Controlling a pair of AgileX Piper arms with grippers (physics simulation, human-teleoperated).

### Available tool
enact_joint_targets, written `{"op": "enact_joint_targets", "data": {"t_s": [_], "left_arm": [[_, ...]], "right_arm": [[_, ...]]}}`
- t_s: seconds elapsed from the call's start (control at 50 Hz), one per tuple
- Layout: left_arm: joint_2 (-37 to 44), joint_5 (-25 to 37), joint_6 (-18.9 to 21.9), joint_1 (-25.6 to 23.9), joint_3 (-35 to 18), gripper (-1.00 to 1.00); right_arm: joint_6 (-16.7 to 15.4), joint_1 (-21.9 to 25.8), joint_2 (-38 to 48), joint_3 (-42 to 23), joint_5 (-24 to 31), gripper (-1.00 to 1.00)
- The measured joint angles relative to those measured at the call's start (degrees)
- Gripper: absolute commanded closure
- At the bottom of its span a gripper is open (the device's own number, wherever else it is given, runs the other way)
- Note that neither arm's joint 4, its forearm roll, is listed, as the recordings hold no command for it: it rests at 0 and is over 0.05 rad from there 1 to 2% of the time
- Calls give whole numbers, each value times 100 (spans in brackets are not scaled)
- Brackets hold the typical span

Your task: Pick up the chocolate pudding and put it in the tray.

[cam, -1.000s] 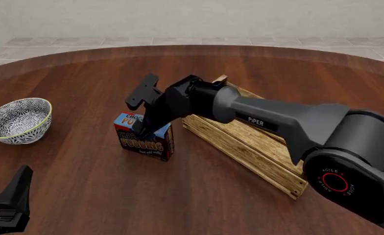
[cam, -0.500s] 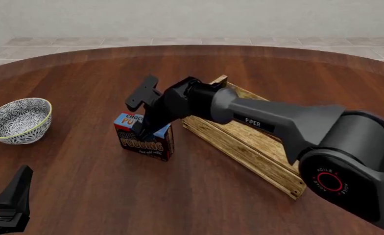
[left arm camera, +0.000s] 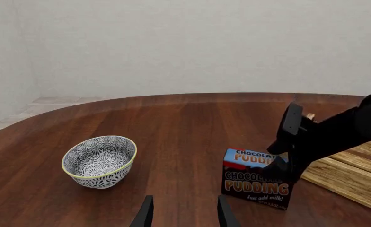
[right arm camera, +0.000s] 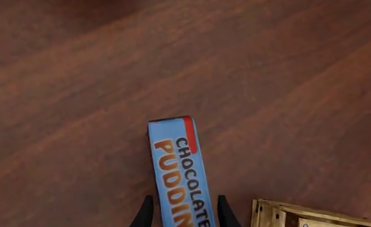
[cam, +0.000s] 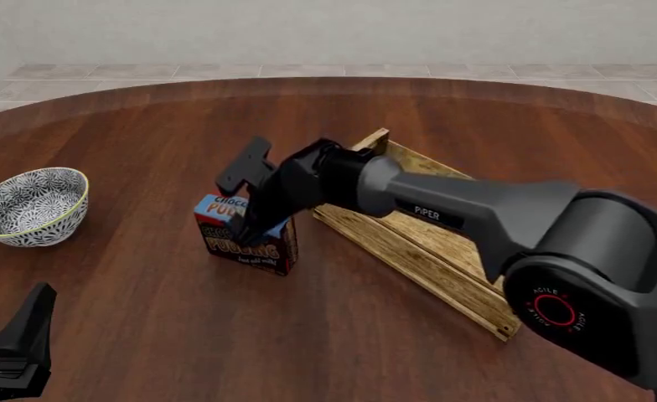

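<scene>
on dark wood table (cam: 138,151): chocolate pudding (cam: 245,243), tray (cam: 418,243), bowl (cam: 29,205).

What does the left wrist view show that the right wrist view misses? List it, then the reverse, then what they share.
Only the left wrist view: the patterned bowl, the carton's dark front panel, the right arm reaching over the carton, the left gripper open over bare table, and the wall behind.

Only the right wrist view: the carton's narrow blue top seen from straight above, set between the right gripper fingertips.

Both: the chocolate pudding standing on the wooden table, and part of the tray beside it.
</scene>
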Motion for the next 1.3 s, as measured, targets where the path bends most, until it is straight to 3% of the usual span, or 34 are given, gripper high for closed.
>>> {"op": "enact_joint_targets", "data": {"t_s": [0.42, 0.44, 0.96, 1.3], "left_arm": [[0, 0, 0, 0, 0, -100], [0, 0, 0, 0, 0, -100], [0, 0, 0, 0, 0, -100], [0, 0, 0, 0, 0, -100]], "right_arm": [[39, -23, 65, 64, -50, -100], [43, -21, 65, 71, -55, 100], [-251, -19, -418, 159, 46, 100], [-523, -165, -1212, 177, 459, 100]]}}
